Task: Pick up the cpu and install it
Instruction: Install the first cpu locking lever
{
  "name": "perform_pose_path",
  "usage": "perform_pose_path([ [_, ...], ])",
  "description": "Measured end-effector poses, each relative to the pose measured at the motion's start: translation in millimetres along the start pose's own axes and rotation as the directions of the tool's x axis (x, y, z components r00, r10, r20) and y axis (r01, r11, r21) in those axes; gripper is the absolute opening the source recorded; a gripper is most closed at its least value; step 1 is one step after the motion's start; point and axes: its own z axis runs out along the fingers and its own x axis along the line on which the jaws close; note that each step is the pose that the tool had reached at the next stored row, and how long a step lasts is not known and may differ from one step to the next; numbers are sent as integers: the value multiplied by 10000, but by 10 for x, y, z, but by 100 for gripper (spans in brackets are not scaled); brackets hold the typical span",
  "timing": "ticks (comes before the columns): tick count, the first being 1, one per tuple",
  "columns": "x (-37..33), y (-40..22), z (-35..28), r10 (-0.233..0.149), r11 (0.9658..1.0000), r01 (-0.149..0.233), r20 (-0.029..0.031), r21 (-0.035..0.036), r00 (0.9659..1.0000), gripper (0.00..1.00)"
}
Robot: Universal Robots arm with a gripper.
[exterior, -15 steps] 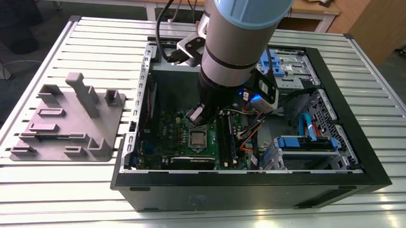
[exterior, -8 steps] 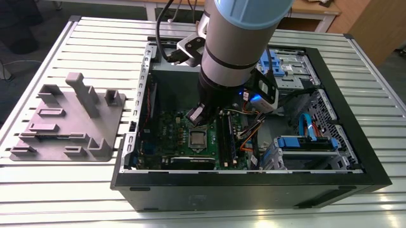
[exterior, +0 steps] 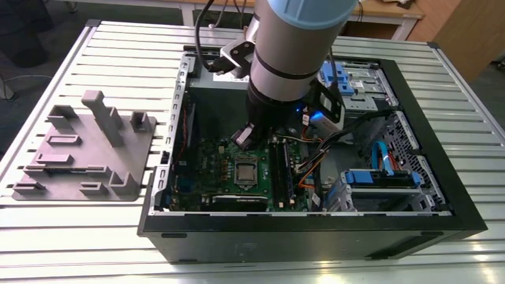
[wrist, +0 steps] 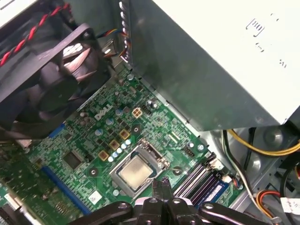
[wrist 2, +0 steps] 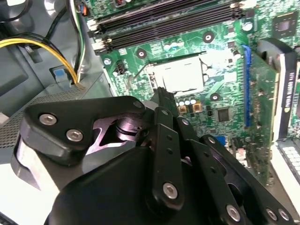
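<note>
Hanging upright over the cpu point(wrist: 136, 172), the hand point(wrist: 161, 186) has fingertips pressed together, holding nothing.

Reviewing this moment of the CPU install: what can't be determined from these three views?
- Whether the cpu is fully seated in its socket: the exterior view is too distant, and glare washes it out in the second wrist view.
- The circuit board behind the arm, exterior view.
</note>
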Motion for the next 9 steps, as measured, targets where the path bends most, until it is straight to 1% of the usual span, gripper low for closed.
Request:
perform_pose_path([
  [9,-115,112,28,-1,10000,1,2,-1,10000,11],
])
